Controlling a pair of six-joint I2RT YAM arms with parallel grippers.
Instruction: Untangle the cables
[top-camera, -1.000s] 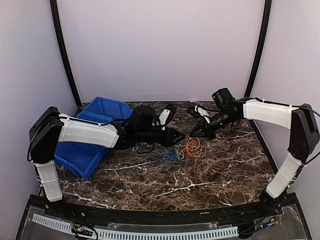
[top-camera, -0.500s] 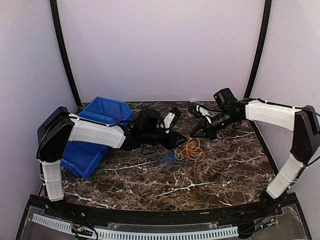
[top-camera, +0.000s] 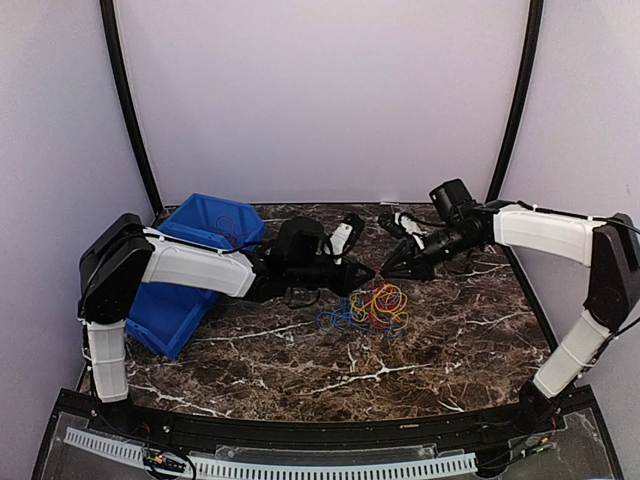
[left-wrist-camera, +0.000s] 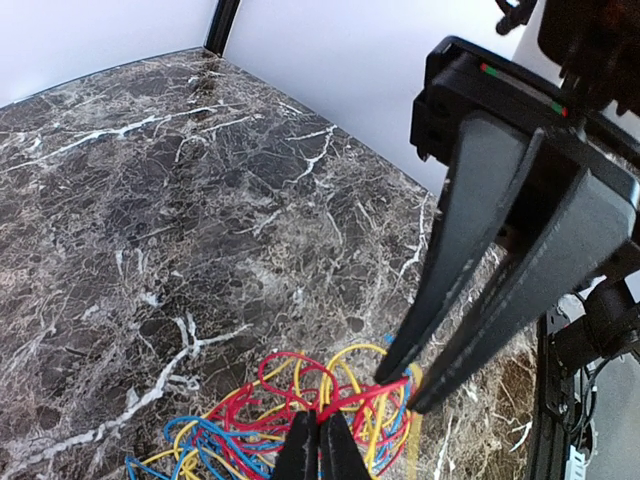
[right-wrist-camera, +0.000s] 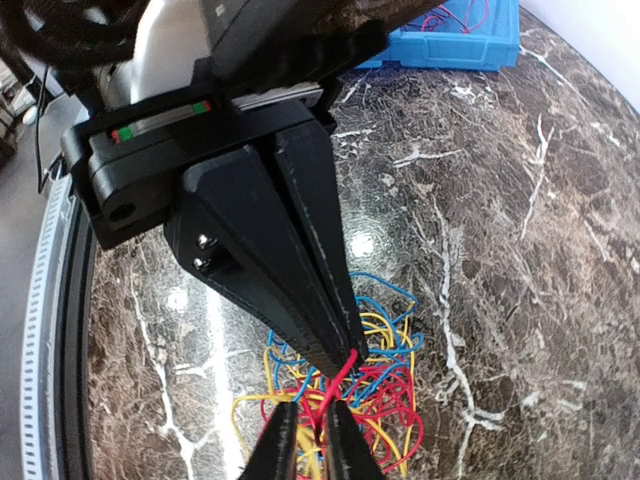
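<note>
The cables (top-camera: 372, 305) lie in a tangled heap of red, blue and yellow wire on the marble table, mid-table. My left gripper (left-wrist-camera: 320, 418) is shut, its tips pinching a strand of the red cable (left-wrist-camera: 285, 375) above the heap. That strand runs up to my right gripper (right-wrist-camera: 310, 410), whose fingers stand a narrow gap apart with the strand between them. The two grippers meet tip to tip over the heap, left gripper (top-camera: 368, 283) and right gripper (top-camera: 383, 272). Blue cable (left-wrist-camera: 200, 440) and yellow cable (left-wrist-camera: 365, 352) loop underneath.
A blue bin (top-camera: 170, 320) sits at the table's left, partly under my left arm, with thin wires inside it in the right wrist view (right-wrist-camera: 450, 40). The enclosure's walls and black posts ring the table.
My left gripper has slid right to the heap and shut on the red strand. My right gripper's fingers have parted slightly.
</note>
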